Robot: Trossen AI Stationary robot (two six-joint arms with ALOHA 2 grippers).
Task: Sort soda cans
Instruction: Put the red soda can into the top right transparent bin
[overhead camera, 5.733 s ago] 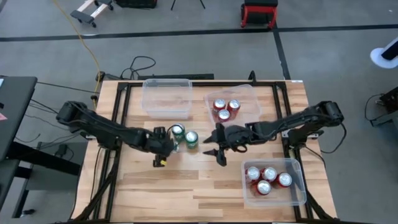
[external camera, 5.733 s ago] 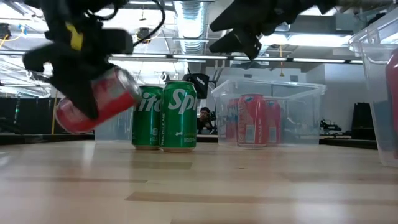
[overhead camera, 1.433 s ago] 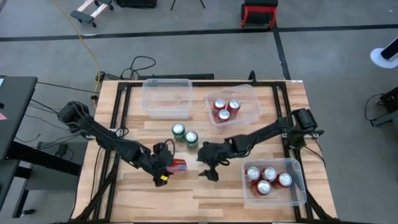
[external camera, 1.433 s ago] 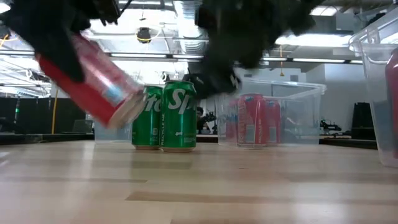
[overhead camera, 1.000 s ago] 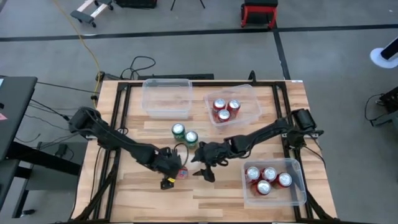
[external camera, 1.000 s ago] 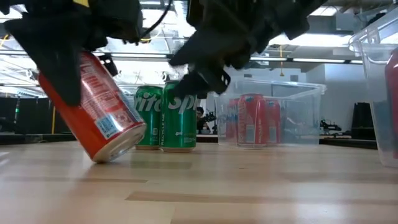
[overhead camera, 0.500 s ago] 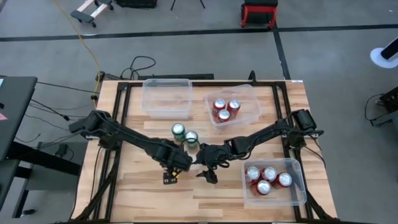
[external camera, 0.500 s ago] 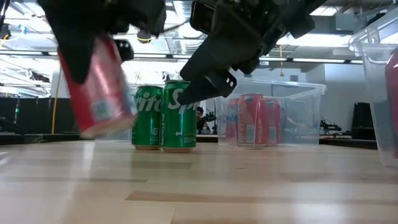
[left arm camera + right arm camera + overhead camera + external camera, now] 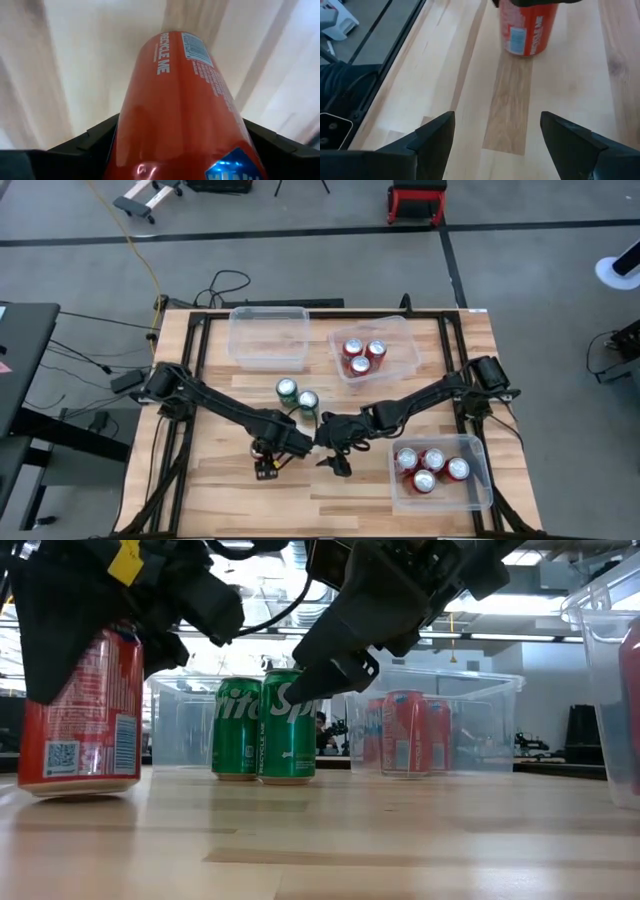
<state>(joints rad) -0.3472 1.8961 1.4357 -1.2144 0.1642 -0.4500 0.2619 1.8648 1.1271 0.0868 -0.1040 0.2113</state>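
One red can (image 9: pixel 80 710) stands upright on the table at about seven o'clock of the green pair (image 9: pixel 297 397), pinched by the left gripper (image 9: pixel 271 452) while the right gripper (image 9: pixel 336 455), spread and empty, waits just beside, so a handover seems next.

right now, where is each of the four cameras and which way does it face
High view: above the table, looking straight down; both arms meet mid-table.
Low view: at tabletop height, looking level across; left gripper holds the red can upright on the wood.
Left wrist view: looks along the red can between its own fingers.
Right wrist view: looks past the open right gripper at that same can.
All but the high view show the can.
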